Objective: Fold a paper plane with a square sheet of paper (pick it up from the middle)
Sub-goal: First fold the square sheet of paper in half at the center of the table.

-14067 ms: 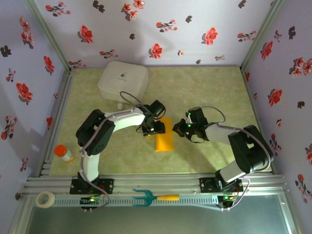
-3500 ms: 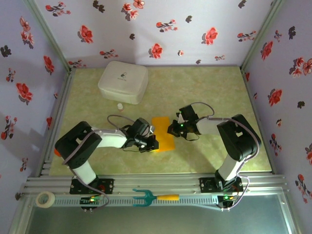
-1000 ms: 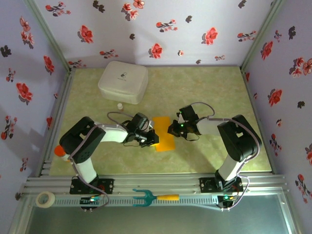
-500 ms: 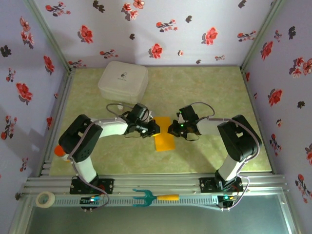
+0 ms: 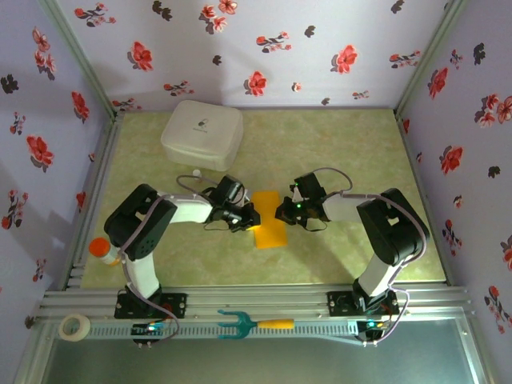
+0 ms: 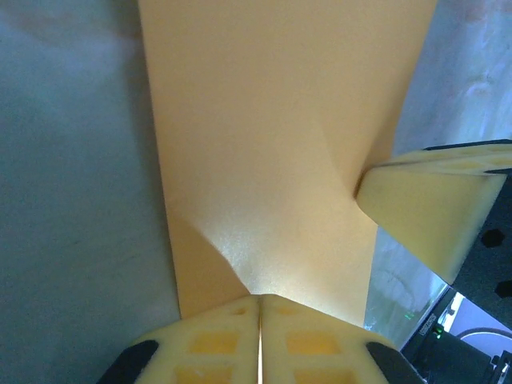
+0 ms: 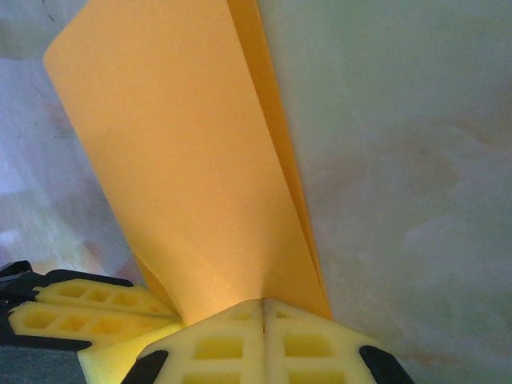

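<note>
The green-marbled table [image 5: 336, 152] takes up most of the overhead view. The white lidded box [image 5: 202, 134] sits at its far left part and serves as the landmark for everything else.

Both arms reach in from the near rail and meet nearer the camera than the box, a little to its right. The paper plane [image 5: 270, 222] lies there on the table between them. Here it is a folded orange-yellow strip with its long side running away from the camera.

The left gripper [image 5: 250, 218] is at the strip's left edge, on the box's side. In the left wrist view its fingers [image 6: 260, 300] are pressed together with no gap. The paper [image 6: 272, 144] rises and puckers into the seam, so it seems to be pinched there, though the pads hide how much is caught.

The right gripper [image 5: 280, 213] is at the opposite edge, farther from the box. In its own camera its pads [image 7: 262, 302] are likewise clamped tight on the paper's edge, and two layers of the sheet [image 7: 168, 160] fan out above them.

A teal fork with an orange handle [image 5: 248, 323] lies on the rail, well nearer than the box. A tape roll [image 5: 75, 326] rests at the rail's left end. An orange-capped bottle [image 5: 104, 250] stands near and left of the box.
</note>
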{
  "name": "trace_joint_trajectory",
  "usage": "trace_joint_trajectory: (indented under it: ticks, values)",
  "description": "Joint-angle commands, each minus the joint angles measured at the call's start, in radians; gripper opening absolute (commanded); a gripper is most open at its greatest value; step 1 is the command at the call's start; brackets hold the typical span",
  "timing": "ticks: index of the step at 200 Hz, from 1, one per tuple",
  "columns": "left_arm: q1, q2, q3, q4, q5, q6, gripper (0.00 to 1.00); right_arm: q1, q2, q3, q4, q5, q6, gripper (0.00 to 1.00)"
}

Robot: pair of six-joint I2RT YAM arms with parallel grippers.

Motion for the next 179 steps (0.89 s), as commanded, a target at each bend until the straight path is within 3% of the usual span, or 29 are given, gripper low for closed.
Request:
trace_joint_trajectory:
  ticks: [1, 69, 179]
  values:
    - [0.019, 0.037, -0.044, 0.018, -0.011, 0.008, 0.10, -0.003, 0.033, -0.045, -0.147, 0.125, -0.006, 0.00]
    - [0.055, -0.054, 0.050, -0.022, 0.018, 0.020, 0.12, -0.004, 0.027, -0.045, -0.148, 0.122, -0.008, 0.00]
    - [0.116, 0.119, 0.234, -0.044, 0.036, 0.065, 0.13, -0.004, 0.026, -0.040, -0.142, 0.105, -0.013, 0.00]
